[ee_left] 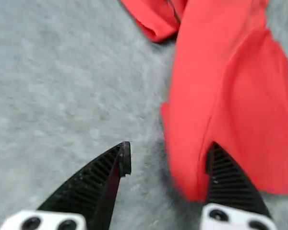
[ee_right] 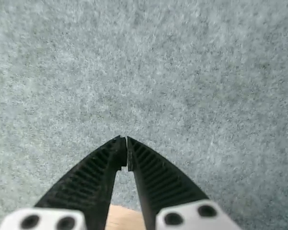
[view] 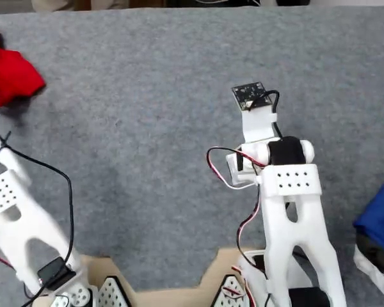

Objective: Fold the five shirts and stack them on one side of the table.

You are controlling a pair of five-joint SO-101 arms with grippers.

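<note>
The left gripper (ee_left: 170,158) stands open, its black ribbed fingers (ee_left: 110,177) wide apart. One finger shows against the edge of the crumpled red cloth shirt (ee_left: 230,96), but whether it touches the cloth I cannot tell. The other is over bare felt just beside the shirt.

The right gripper (ee_right: 126,143) is closed on nothing, tips together, well apart from the red shirt, above the grey felt table cover (view: 147,96). Between the red shirt and the white right arm (view: 288,192) a broad stretch of felt lies open.

In the high view the frame edge cuts off the red shirt. At the table side opposite the red shirt lies a pile of folded shirts (view: 377,230), blue over dark and white layers. It is also cut off, and I cannot count the shirts.
</note>
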